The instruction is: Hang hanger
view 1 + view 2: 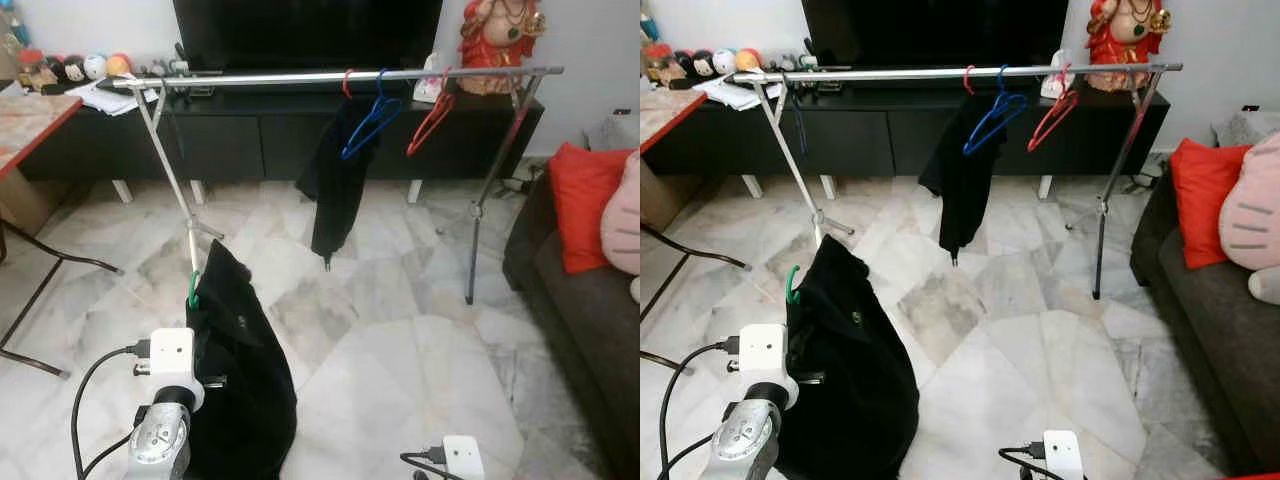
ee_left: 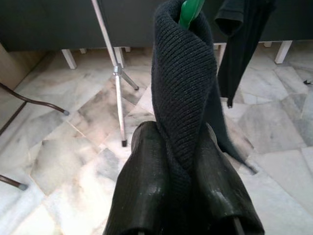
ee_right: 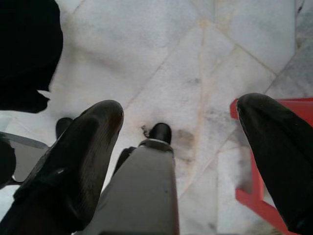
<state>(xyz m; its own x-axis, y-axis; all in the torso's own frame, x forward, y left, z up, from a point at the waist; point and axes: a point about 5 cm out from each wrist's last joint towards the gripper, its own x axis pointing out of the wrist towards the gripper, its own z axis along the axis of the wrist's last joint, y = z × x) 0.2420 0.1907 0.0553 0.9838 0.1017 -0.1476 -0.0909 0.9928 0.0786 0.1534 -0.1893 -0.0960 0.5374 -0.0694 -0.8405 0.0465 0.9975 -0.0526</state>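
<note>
A green hanger (image 1: 193, 291) carries a black knitted garment (image 1: 238, 370) that hangs low at my left. My left gripper (image 2: 178, 147) is shut on the garment-covered hanger, whose green hook (image 2: 190, 11) pokes out above the fingers (image 2: 142, 186). The silver clothes rail (image 1: 330, 76) stands ahead, across the room. On it hang a black garment (image 1: 335, 180), a blue hanger (image 1: 372, 118) and a red hanger (image 1: 432, 117). My right gripper (image 3: 181, 127) is open over the floor, with nothing between its fingers (image 3: 78, 156).
A dark TV cabinet (image 1: 280, 130) runs behind the rail. A sofa (image 1: 585, 300) with a red cushion (image 1: 580, 200) is on the right. A table (image 1: 25, 120) with thin metal legs stands on the left. A red object (image 3: 259, 196) lies near my right gripper.
</note>
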